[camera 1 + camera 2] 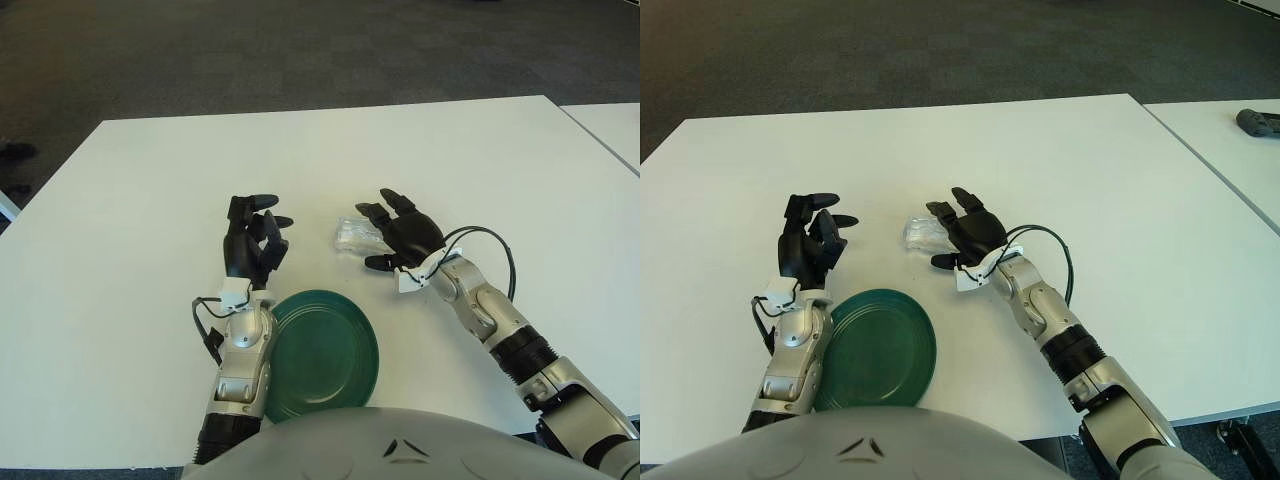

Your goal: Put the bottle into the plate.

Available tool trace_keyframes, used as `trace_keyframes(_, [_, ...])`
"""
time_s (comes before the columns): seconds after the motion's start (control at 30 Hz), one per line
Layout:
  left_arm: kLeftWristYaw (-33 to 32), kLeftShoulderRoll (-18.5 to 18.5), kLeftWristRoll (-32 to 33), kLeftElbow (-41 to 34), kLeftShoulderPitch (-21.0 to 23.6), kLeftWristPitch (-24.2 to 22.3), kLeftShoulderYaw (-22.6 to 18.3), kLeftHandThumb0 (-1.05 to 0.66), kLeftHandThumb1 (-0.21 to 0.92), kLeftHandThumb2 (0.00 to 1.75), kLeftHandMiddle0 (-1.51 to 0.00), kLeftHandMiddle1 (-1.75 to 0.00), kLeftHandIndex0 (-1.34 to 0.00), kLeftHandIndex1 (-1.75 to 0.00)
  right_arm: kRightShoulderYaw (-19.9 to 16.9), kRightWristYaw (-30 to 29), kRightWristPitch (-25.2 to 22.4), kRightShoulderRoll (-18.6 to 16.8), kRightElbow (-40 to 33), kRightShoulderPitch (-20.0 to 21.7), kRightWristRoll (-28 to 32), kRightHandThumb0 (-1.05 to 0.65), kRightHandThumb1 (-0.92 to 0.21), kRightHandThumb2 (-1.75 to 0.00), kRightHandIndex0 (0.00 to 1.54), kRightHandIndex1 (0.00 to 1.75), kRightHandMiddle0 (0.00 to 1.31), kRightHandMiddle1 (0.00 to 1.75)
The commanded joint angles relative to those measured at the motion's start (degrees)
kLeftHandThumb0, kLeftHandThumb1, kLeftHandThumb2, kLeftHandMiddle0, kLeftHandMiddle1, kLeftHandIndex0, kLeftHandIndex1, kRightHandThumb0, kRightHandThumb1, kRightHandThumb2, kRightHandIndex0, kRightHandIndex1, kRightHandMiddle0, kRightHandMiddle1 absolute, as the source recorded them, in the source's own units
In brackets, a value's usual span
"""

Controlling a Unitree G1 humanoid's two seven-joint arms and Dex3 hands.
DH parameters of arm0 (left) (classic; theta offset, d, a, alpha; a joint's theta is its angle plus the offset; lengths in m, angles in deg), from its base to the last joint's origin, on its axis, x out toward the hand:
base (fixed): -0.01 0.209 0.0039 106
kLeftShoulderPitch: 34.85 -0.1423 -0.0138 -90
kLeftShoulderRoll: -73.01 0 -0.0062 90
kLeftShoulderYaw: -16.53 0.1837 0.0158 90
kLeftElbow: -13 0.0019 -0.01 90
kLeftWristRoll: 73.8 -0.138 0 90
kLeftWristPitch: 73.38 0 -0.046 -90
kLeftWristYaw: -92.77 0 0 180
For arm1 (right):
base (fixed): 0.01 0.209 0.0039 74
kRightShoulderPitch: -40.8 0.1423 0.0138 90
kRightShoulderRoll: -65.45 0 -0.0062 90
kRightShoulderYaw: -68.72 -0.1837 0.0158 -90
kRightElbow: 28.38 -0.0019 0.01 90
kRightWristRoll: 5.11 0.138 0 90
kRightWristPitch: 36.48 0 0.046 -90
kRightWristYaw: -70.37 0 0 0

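White table [420,150], dark carpet floor [300,50], 2nd table [1220,130]

Both eye views look forward and down from the robot's head, close over the white desk [150,200], sharing nearly the same scene; the right eye view sits slightly rightward.
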Motion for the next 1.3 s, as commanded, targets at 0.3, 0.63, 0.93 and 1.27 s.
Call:
trace_keyframes(0.3, [-1.1, 4.0, -0.1, -0.9, 0.6, 0.0, 0.9, -0.76, 0.92, 0.77, -0.68, -1.41, -0.43, -1.48, -0.6, -5.3, 1.1, -0.2, 4.2, 0.0, 2.0, -0.98, -0.92, -0.34, 0.30, 1.00, 0.08, 1.38])
trace_keyframes(0.63, [-1.8, 4.0, -0.1, -1.1, 0.8, 0.9, 1.5, -0.76, 0.92, 0.76, -0.70, -1.41, -0.44, -1.48, 0.5, -11.2, 4.4, 0.2, 10.2, 3.4, 0.9, -0.72, -0.85, -0.19, 0.80, 1.73, 0.59, 1.74])
trace_keyframes(0.93, [-1.6, 3.7, 0.2, -2.1, 0.7, 1.7, 1.9, -0.76, 0.92, 0.76, -0.70, -1.41, -0.44, -1.47, -0.6, -13.8, 7.6, 1.6, 8.1, 4.5, 1.7, -0.45, -0.40, -1.08, 1.17, 1.75, 0.94, 1.75])
trace_keyframes(1.27, [-1.9, 4.0, 0.3, -4.0, 0.6, 0.5, 2.4, -0.78, 0.92, 0.76, -0.68, -1.44, -0.43, -1.48, -2.4, -15.6, 8.7, 2.2, 5.4, 3.9, 2.3, -0.32, -0.22, -1.43, 1.27, 1.75, 1.06, 1.75])
